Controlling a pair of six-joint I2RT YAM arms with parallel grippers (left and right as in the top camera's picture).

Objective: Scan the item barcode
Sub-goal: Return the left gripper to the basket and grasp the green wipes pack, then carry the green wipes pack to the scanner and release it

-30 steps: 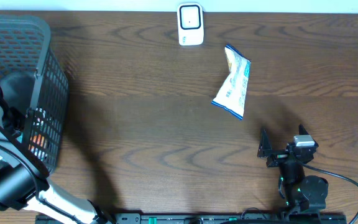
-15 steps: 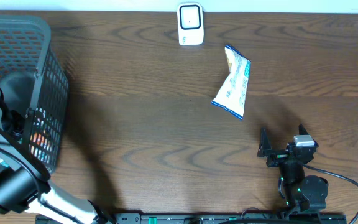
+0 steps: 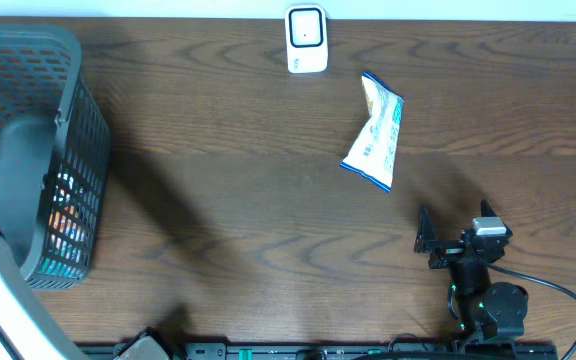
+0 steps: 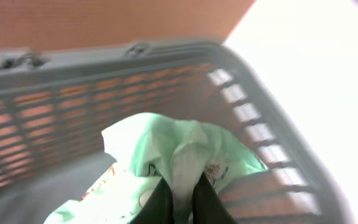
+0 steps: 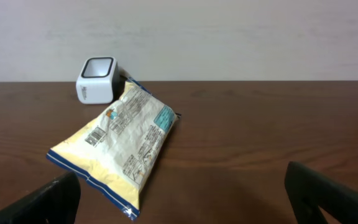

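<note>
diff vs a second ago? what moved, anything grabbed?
The left hand has closed on a pale green packet from the basket, and its arm has shifted toward the left edge of the overhead view. Unchanged: the right hand open and parked, the snack bag and the scanner where they were.

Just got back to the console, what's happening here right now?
The left tool is closed on a pale green packet above the basket, pinching its crumpled top. The right tool sits open and empty at the near side of the table. A snack bag lies near the scanner.
</note>
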